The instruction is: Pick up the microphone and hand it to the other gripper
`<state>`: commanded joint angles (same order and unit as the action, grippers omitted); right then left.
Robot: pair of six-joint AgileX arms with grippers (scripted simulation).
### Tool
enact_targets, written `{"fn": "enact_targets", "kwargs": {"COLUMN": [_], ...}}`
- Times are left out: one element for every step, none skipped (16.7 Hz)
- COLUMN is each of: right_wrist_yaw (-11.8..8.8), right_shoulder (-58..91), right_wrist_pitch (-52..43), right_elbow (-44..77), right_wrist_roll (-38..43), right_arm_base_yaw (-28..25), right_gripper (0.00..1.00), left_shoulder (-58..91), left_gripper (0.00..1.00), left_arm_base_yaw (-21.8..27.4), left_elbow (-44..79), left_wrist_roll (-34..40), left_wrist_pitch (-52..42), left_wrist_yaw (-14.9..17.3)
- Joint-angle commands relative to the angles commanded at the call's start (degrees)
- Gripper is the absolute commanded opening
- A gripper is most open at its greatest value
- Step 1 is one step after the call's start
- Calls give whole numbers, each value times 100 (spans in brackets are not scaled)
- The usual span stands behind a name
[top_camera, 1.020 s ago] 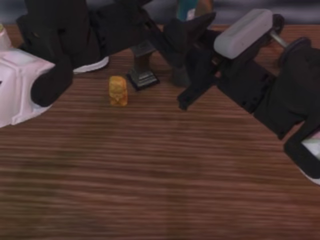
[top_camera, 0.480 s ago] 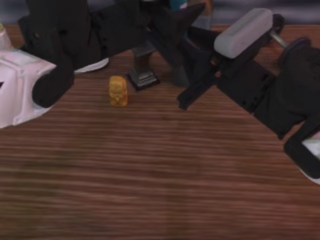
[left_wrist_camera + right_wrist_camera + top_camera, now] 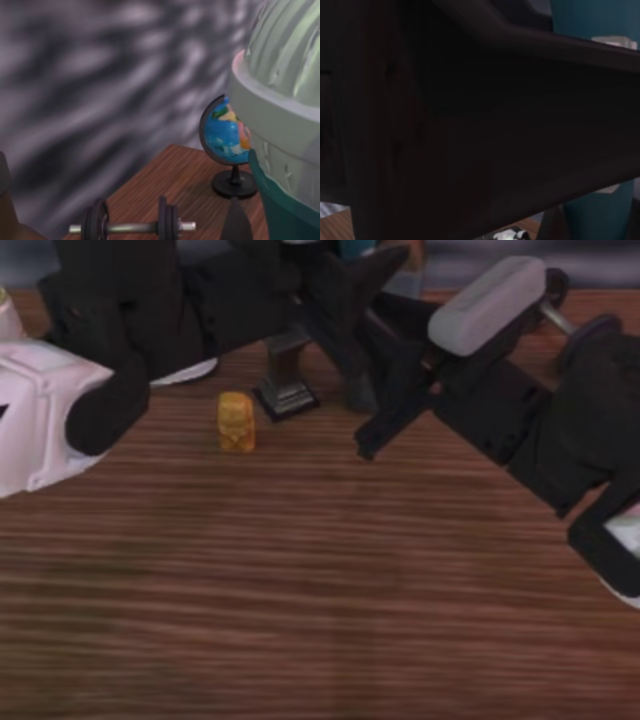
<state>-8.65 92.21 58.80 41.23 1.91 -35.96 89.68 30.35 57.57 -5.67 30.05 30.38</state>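
Top view shows bare brown wood-grain table (image 3: 320, 600) nearest the camera. Farther back stand one yellow block (image 3: 236, 422) and one small dark trophy (image 3: 285, 380). Beyond them the left gripper (image 3: 365, 280) and right gripper (image 3: 400, 315) meet around the microphone (image 3: 352, 248), only a teal sliver visible; whether either claw is spread or pinching cannot be told. One dumbbell (image 3: 132, 226) and one globe (image 3: 225, 145) sit at the far edge, before a blurred grey wall.
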Motion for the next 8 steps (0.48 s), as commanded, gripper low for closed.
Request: {"fn": "enact_targets", "kwargs": {"right_wrist_yaw": [0,0,0,0,0,0,0,0], "right_shoulder": [0,0,0,0,0,0,0,0], "right_wrist_pitch": [0,0,0,0,0,0,0,0], "right_elbow": [0,0,0,0,0,0,0,0], "right_wrist_roll": [0,0,0,0,0,0,0,0], "right_arm_base_yaw": [0,0,0,0,0,0,0,0], "right_gripper": [0,0,8,15,23,30,38,45], "left_shoulder": [0,0,0,0,0,0,0,0], "left_gripper": [0,0,0,0,0,0,0,0], "left_arm_base_yaw": [0,0,0,0,0,0,0,0], "left_elbow": [0,0,0,0,0,0,0,0], "left_wrist_roll": [0,0,0,0,0,0,0,0], "left_wrist_pitch": [0,0,0,0,0,0,0,0], "left_wrist_yaw": [0,0,0,0,0,0,0,0]}}
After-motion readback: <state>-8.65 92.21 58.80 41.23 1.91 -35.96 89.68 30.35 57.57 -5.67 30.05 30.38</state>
